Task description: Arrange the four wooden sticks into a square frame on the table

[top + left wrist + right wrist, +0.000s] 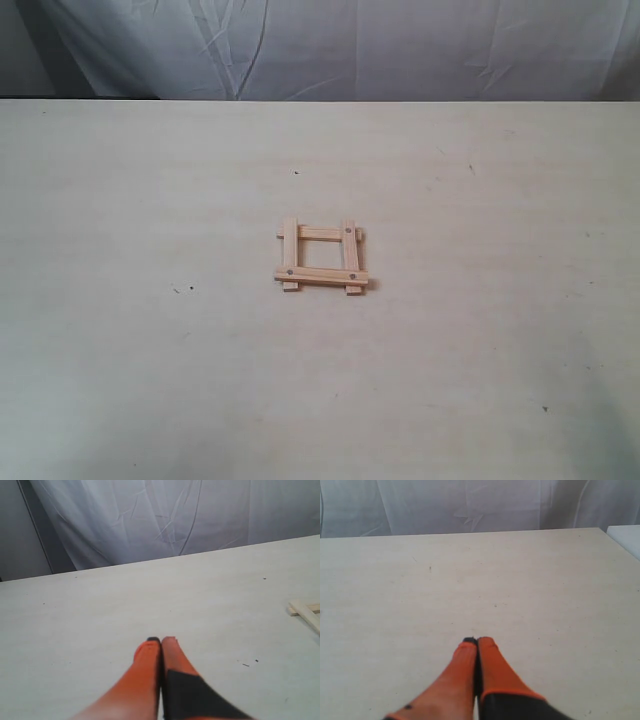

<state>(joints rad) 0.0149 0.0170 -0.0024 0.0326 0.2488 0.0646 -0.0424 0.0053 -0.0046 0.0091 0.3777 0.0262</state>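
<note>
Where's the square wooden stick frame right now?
In the exterior view, the square frame of four pale wooden slats lies flat near the middle of the pale beige table; one corner shows in the left wrist view.

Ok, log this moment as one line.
frame: closed square, corners overlapped, mid table | left pincer: shut, empty, clear of frame | right pincer: shut, empty | task: looks done

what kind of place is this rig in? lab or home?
Most likely a lab test bench: a plain pale table, a wrinkled white cloth backdrop hung behind it, and just one prop, the square frame of wooden sticks. Nothing domestic shows.
</note>
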